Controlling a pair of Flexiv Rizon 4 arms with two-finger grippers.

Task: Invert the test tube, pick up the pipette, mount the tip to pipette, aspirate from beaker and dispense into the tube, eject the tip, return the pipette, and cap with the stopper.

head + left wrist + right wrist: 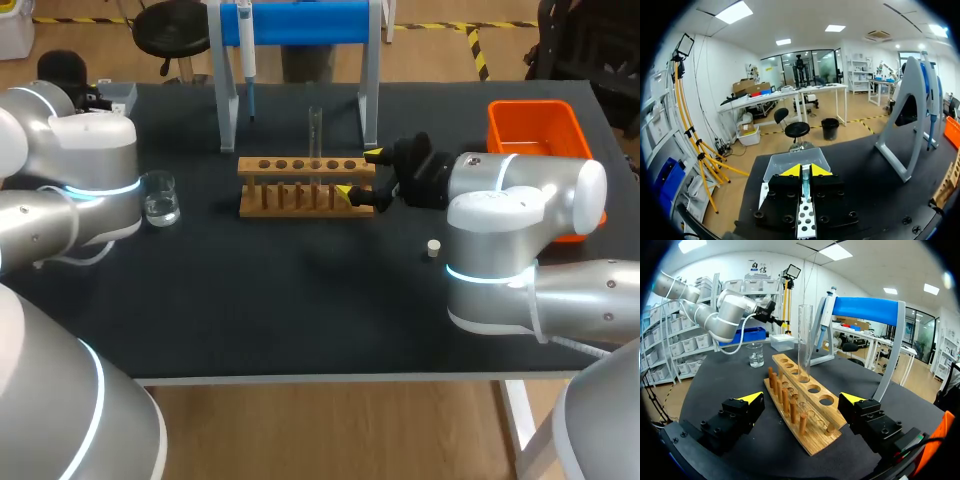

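The test tube (pixel 315 128) stands upright in the wooden rack (pixel 248 166), long axis vertical, rim up, seemingly empty. The right gripper (pixel 358 174) straddles the rack's right end, jaws wide. At the far left, the left gripper (pixel 805 171) has its jaws pressed together. The beaker (pixel 160 198), left of the rack, holds clear liquid.

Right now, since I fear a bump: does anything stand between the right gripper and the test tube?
Only the wooden rack itself. The right gripper, open, is at the rack's end. The test tube stands upright in a hole farther along, with empty holes between. Above the rack, nothing visible blocks the tube's glass.
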